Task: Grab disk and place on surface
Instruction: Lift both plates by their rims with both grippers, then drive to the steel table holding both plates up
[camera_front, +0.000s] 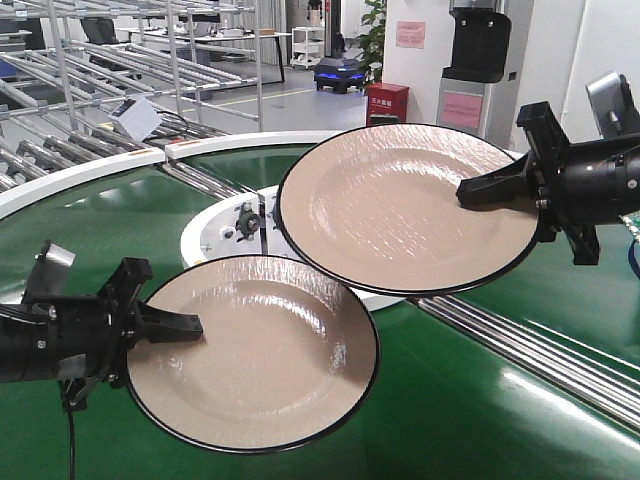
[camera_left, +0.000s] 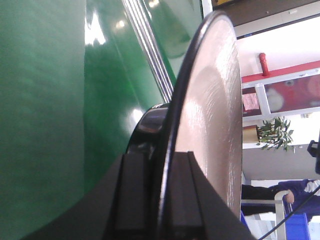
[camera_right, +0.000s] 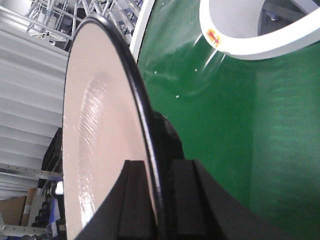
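Two disks (camera_front: 255, 350) (camera_front: 400, 205): left gripper (camera_front: 185, 327) clamps one, right gripper (camera_front: 475, 192) other.

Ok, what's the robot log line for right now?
left jaws: shut on left disk | right jaws: shut on right disk | disks: held up, not placed

Two tan black-rimmed disks (camera_front: 255, 350) (camera_front: 400, 205), aloft

Green conveyor belt (camera_front: 500, 400), red cabinet (camera_front: 387, 103)
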